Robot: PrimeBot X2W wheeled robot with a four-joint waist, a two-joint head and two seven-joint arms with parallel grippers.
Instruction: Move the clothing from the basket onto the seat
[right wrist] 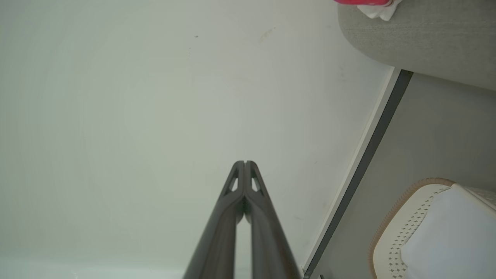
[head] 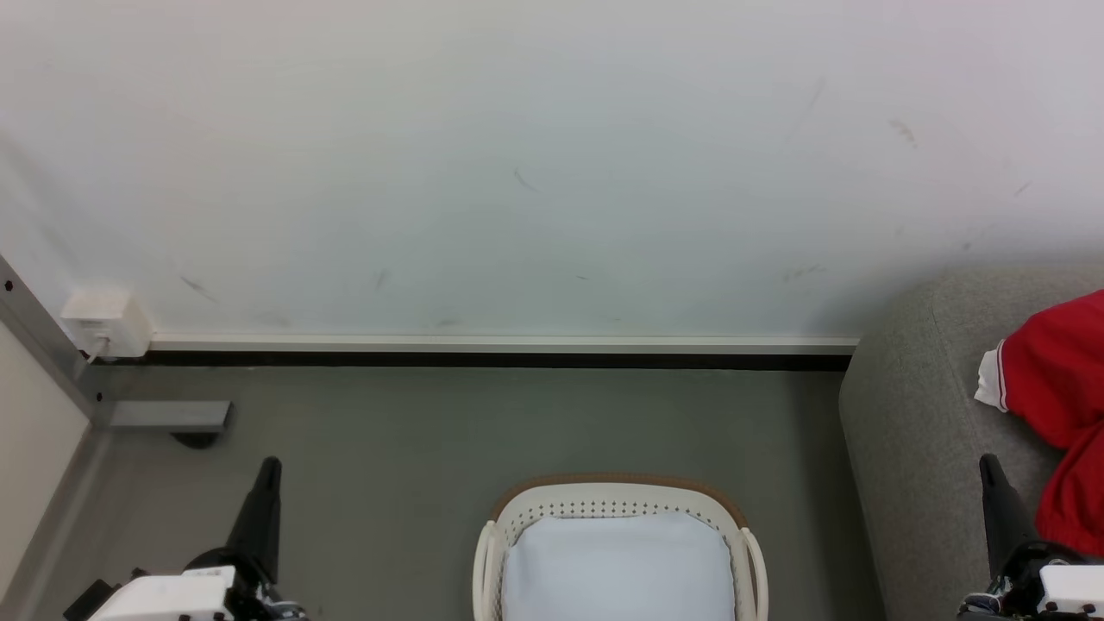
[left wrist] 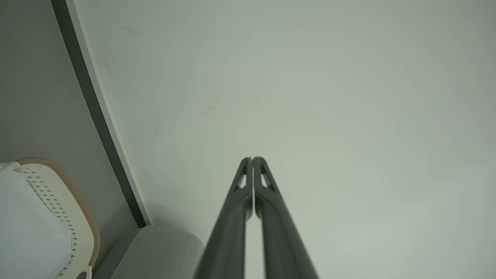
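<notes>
Red clothing (head: 1063, 388) with white trim lies heaped on the grey seat (head: 914, 448) at the right edge of the head view, running out of frame to the right. The right wrist view catches a sliver of red and white on the seat's rounded corner.

On the grey floor (head: 388, 448) in the middle stands the basket (head: 614, 481), cream plastic with a brown rim. Inside it, a flat white liner (head: 617, 569) and no red fabric in the part that can be seen. The near end of the basket is cut off by the bottom of the frame.

The left gripper (head: 271, 467) rises at the lower left over bare floor. Its wrist view has the two dark fingers pressed tip to tip, holding nothing, pointing at a pale wall (head: 517, 172). The right gripper (head: 988, 466) rises at the lower right, in front of the seat and just beside the clothing. Its fingers are likewise closed together and empty.

Judging by this, the move looks done or very nearly so. The sensible step is a check: tilt the head down to see the hidden near end of the basket before stopping. If a garment is left there, spread the fingers before reaching in, pinch red cloth only and not the liner, lift it clear of the rim, then lay it well in from the seat's rounded edge so it cannot slide off.
</notes>
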